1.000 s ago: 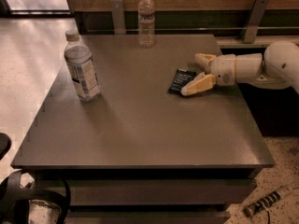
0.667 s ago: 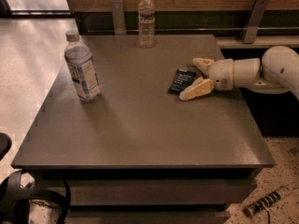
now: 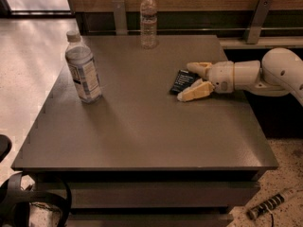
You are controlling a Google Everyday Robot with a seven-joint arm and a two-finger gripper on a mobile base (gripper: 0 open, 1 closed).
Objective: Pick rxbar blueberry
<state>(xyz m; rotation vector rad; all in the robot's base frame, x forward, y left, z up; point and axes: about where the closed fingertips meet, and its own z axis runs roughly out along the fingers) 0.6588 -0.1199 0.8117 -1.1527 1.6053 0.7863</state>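
One rxbar blueberry [image 3: 179, 79] flat on table [image 3: 142, 136], partly btwn spread fingers of tool [image 3: 185, 82]

A large clear plastic water bottle with a white cap and pale label [image 3: 84, 70] stands upright at the left of the flat grey-brown desk [image 3: 142, 136]. A slimmer clear plastic bottle [image 3: 148, 20] stands upright at the desk's far edge, top centre. The gripper [image 3: 185, 82] sits low over the desk right of centre, well apart from both bottles, and a black-and-white striped rod-like object [image 3: 267, 205] lies on the floor at lower right.
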